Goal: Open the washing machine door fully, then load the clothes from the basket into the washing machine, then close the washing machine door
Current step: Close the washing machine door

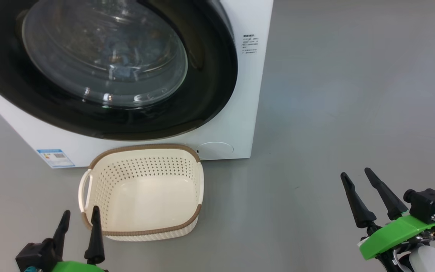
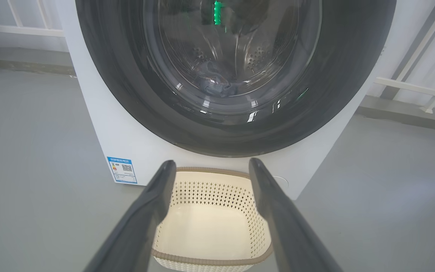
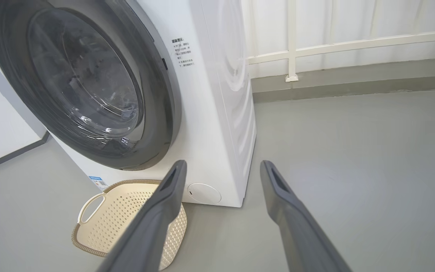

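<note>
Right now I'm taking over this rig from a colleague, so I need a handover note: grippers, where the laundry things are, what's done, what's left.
Left gripper: open, empty, near the small cream perforated plastic basket with brown woven-look rim.
Right gripper: open, empty, above bare grey floor on the right.
Large round glossy black door with bulging glass window: looks shut, flush on the big white front-loading washing machine.
Blue printed fabric clothes: inside, seen through the glass.
Basket: empty, on the floor before the machine.
Done: loading, door apparently closed. Left: nothing visible.
</note>
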Available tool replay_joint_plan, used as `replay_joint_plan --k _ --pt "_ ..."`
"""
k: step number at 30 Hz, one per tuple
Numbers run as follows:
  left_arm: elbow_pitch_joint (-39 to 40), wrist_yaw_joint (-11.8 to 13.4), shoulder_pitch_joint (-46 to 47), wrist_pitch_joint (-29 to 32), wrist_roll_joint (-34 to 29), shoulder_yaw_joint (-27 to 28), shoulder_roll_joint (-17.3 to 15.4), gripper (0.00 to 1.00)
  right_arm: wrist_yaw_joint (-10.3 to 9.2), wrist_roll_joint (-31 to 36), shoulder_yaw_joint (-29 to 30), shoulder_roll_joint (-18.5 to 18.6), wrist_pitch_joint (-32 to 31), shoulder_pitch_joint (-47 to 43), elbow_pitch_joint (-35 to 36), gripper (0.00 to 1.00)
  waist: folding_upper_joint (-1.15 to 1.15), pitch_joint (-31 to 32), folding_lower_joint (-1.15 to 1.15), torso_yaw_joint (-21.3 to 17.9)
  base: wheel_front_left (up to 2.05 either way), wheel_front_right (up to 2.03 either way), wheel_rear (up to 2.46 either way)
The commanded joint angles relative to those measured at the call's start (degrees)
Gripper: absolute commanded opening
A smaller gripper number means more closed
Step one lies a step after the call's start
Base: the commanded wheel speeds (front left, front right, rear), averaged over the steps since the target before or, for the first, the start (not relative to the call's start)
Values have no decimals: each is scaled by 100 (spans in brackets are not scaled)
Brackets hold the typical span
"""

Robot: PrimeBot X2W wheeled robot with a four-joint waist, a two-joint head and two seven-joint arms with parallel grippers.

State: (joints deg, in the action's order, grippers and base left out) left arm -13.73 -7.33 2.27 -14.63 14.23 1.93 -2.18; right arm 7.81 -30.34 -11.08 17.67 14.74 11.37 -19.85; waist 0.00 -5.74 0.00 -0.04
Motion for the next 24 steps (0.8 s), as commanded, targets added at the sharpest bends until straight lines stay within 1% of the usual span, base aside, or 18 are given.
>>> replay_joint_plan --k 1,9,24 --pt "93 -14 25 -37 -80 202 -70 100 -32 62 -52 34 26 -87 161 100 0 62 0 -74 0 0 0" --pt "17 -15 -88 -37 -79 299 -70 100 -32 95 71 11 26 -270 200 100 0 122 0 -180 0 0 0" --pt "-24 -15 -139 -37 -97 346 -70 100 -32 125 117 -42 26 -326 205 100 0 183 0 -212 0 0 0"
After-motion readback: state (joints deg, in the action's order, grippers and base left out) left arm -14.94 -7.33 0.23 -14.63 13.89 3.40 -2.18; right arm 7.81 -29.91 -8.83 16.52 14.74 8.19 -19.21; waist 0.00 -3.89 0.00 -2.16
